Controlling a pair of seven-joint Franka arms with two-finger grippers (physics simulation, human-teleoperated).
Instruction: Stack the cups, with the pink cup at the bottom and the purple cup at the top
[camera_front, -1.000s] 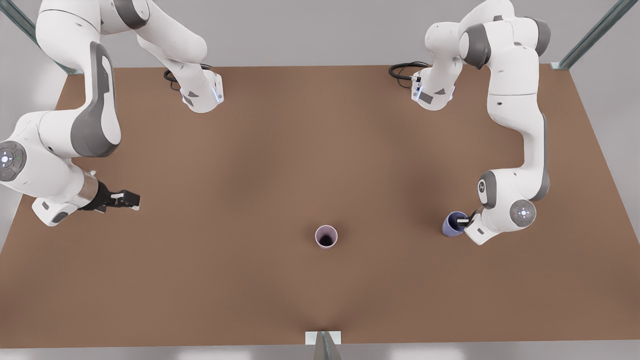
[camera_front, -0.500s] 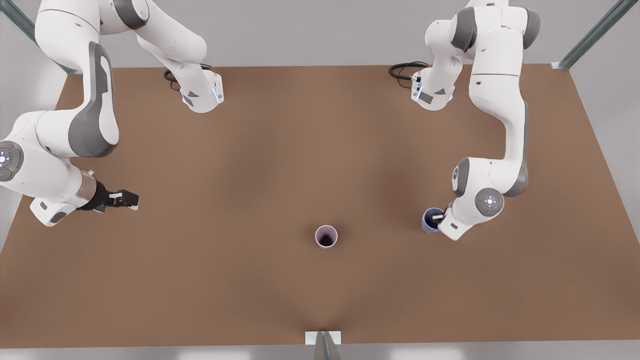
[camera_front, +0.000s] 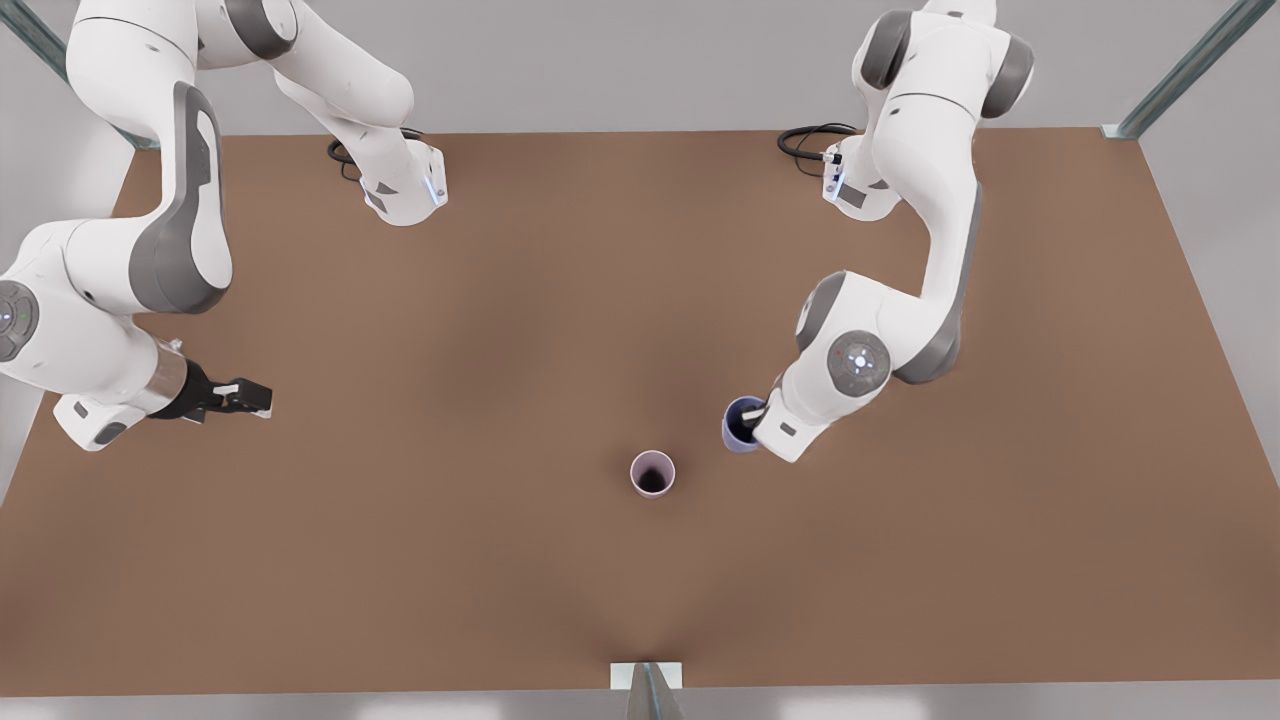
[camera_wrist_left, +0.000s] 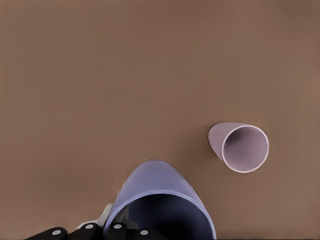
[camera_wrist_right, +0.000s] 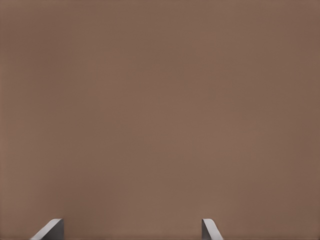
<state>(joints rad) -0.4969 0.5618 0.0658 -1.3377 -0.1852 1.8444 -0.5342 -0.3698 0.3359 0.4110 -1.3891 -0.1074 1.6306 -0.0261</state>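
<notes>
The pink cup (camera_front: 652, 473) stands upright on the brown table, near the middle toward the front edge; the left wrist view shows its open mouth (camera_wrist_left: 242, 148). The purple cup (camera_front: 740, 422) hangs just to the front view's right of it and a little farther back, with my left gripper (camera_front: 755, 420) shut on its rim. In the left wrist view the purple cup (camera_wrist_left: 160, 200) sits right in front of the black fingers (camera_wrist_left: 117, 229). My right gripper (camera_front: 262, 400) waits open at the front view's far left, its fingertips (camera_wrist_right: 50, 229) apart over bare table.
The brown table (camera_front: 560, 300) spreads wide around the cups. Both arm bases with their cables (camera_front: 815, 140) stand along the back edge. A small metal bracket (camera_front: 647, 676) sits at the middle of the front edge.
My left gripper has carried the purple cup toward the front view's left, from the right side to just beside the pink cup. The right arm has hardly moved.
</notes>
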